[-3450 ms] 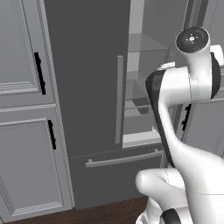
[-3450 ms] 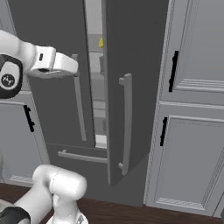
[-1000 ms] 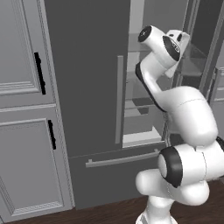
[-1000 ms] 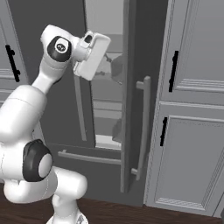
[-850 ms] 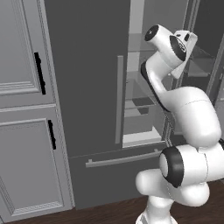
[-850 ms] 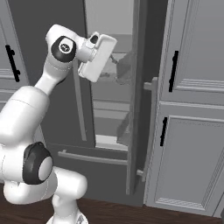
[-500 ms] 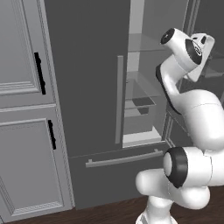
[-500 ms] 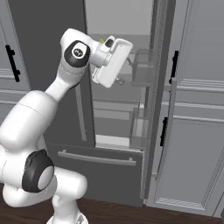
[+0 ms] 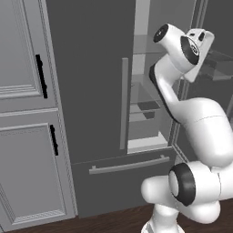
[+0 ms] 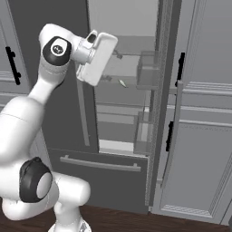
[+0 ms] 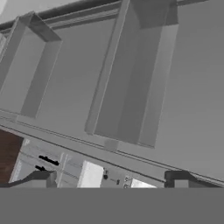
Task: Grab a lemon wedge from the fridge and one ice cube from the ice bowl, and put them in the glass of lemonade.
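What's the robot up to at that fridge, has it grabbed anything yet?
Gripper open, holding nothing. Fridge right door swung wide, left door shut. Small pale item on a shelf; lemon wedge not made out.

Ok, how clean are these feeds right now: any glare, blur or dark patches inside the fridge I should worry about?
Left base view: flat even light, no glare, the fridge interior stays readable though the arm covers part of it. Right base view: soft render, shelves evenly lit, a small pale item on a shelf too blurred to identify. Hand view: tilted, low contrast grey door bins, fingertips dark and fuzzy.
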You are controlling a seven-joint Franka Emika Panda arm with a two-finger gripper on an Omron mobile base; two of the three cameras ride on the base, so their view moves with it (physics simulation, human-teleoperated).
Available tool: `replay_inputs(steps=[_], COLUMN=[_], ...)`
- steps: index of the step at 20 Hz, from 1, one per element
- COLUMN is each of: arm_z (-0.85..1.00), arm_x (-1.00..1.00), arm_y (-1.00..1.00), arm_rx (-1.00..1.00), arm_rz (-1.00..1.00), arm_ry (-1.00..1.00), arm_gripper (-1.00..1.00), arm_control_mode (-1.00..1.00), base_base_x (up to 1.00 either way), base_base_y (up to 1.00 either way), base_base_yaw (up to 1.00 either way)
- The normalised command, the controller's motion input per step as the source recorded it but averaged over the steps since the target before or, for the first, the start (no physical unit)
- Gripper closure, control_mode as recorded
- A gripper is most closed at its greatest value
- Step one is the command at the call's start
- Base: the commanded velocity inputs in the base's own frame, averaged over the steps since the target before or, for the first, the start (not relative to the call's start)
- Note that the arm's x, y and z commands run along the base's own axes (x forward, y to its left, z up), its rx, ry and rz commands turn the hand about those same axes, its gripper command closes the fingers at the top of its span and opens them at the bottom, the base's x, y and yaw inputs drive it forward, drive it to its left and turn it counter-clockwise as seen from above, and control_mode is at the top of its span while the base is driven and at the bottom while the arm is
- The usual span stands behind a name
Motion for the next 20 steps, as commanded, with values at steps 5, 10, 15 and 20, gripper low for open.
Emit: replay_inputs(steps=[5, 10, 15, 20], arm_z=[-0.66, -0.8, -0.25, 0.02], arm_x=[0.09, 0.14, -0.45, -0.99], arm_y=[0.89, 0.54, 0.36, 0.25], arm_rx=[0.63, 0.95, 0.58, 0.15], arm_rz=[0.0, 0.0, -0.01, 0.02], arm_ry=[-0.36, -0.33, -0.05, 0.03], arm_gripper=[-1.0, -1.0, -1.0, -1.0], arm_control_mode=[-1.0, -1.0, -1.0, -1.0], base_base_x=[0.0, 0.0, 0.0, 0.0], base_base_y=[0.0, 0.0, 0.0, 0.0], base_base_yaw=[0.0, 0.0, 0.0, 0.0])
